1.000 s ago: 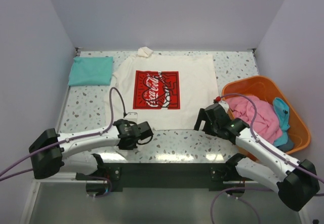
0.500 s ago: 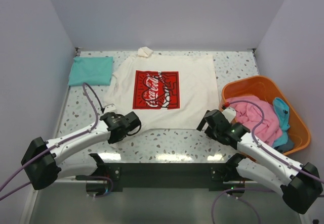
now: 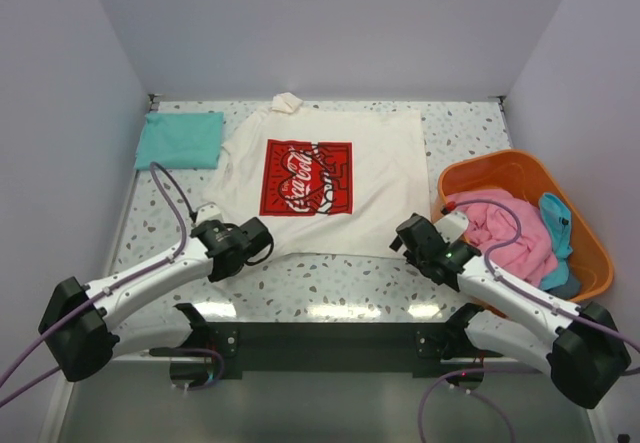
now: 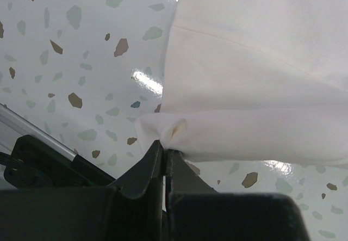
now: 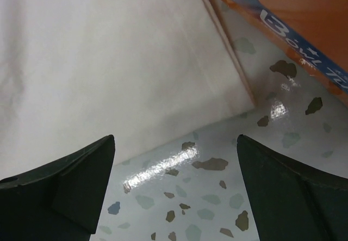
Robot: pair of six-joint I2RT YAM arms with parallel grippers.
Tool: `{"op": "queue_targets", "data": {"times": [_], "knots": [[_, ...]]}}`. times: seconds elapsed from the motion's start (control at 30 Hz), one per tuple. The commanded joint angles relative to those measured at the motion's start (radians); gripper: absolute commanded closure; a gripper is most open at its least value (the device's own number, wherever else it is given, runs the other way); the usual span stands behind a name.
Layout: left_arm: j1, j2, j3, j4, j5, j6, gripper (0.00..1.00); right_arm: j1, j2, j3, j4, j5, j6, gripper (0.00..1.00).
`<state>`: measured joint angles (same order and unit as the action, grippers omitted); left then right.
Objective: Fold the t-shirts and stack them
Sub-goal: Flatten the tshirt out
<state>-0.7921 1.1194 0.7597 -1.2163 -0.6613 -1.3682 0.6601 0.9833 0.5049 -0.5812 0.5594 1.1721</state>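
A large cream t-shirt with a red square print lies spread flat in the middle of the table. My left gripper is shut on its near left hem corner; the left wrist view shows the cloth bunched at the closed tips. Just off the shirt's near right corner, my right gripper stands open. The right wrist view shows it over bare table with the hem ahead and nothing between the fingers. A folded teal t-shirt lies at the back left. Pink and blue shirts are in the basket.
The orange plastic basket stands at the right, close beside my right arm; its labelled wall shows in the right wrist view. Speckled table runs along the near edge. Walls close in the back and both sides.
My left gripper has moved left and slightly away from me, still holding the cream shirt's corner and drawing the hem out to the left. The right gripper has sunk a little, still open.
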Motion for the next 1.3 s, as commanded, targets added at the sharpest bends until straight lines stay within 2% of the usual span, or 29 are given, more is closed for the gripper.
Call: {"op": "queue_targets", "data": {"times": [0.0,0.2,0.37,0.53,0.83,0.97,1.27], "knots": [[0.011,0.016,0.029,-0.014,-0.061,-0.006,1.0,-0.002,0.037,-0.04,0.023,-0.015,0.061,0.03],[0.01,0.023,0.004,0.046,-0.026,0.041,1.0,-0.002,0.086,-0.06,0.067,0.042,0.078,0.05],[0.011,0.02,-0.003,0.067,-0.011,0.067,1.0,0.003,0.179,-0.042,0.127,0.01,0.055,0.1],[0.01,0.01,-0.005,0.075,-0.004,0.075,1.0,0.039,0.253,0.004,0.132,0.008,0.05,0.1],[0.01,-0.021,-0.02,0.101,0.008,0.093,1.0,0.2,0.319,0.135,0.014,0.115,0.095,0.1],[0.011,-0.033,-0.02,0.106,0.006,0.098,1.0,0.22,0.356,0.172,-0.025,0.143,0.112,0.09],[0.01,-0.056,-0.028,0.116,0.011,0.107,1.0,0.22,0.308,0.087,-0.054,0.184,0.198,0.08]]}}
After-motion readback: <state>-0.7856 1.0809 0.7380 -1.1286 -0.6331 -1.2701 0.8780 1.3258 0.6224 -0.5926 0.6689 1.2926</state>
